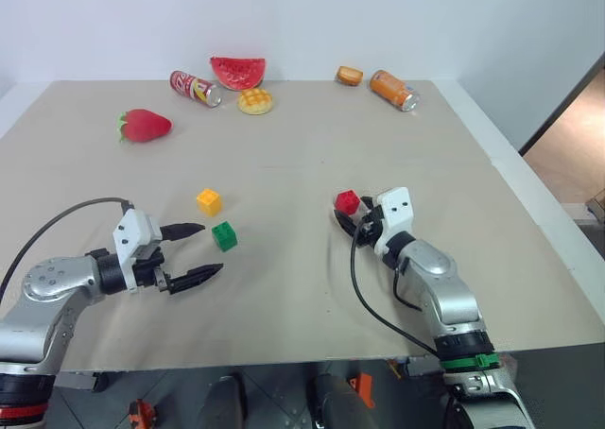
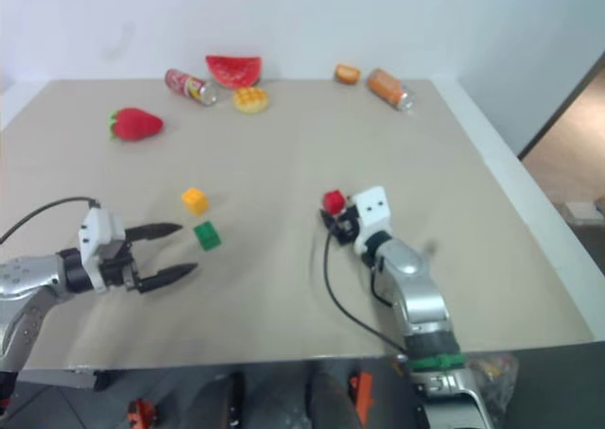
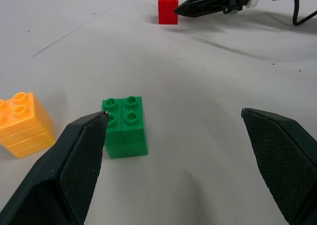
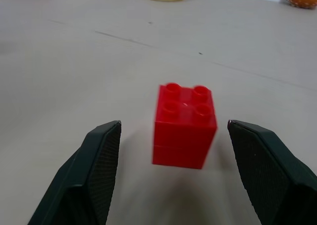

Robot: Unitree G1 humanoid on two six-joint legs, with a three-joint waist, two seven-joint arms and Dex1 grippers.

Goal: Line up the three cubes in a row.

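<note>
Cubes stand studs-up on the table [image 1: 397,334], none with a long axis: the yellow-orange cube [image 1: 209,201] just behind the green cube [image 1: 224,235], the red cube [image 1: 347,201] well apart to their right. The left gripper [image 1: 194,253], jaws spread wide, points at the green one. The right gripper [image 4: 171,170] has parted jaws flanking the red cube without touching it. Wrist views reveal four studs atop each cube and the seam around its middle.

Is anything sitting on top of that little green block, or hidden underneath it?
Nothing sits on the green block: its four studs are bare. It rests flat on the table, so its underside is covered and cannot be seen. The left gripper stands open beside it.
</note>
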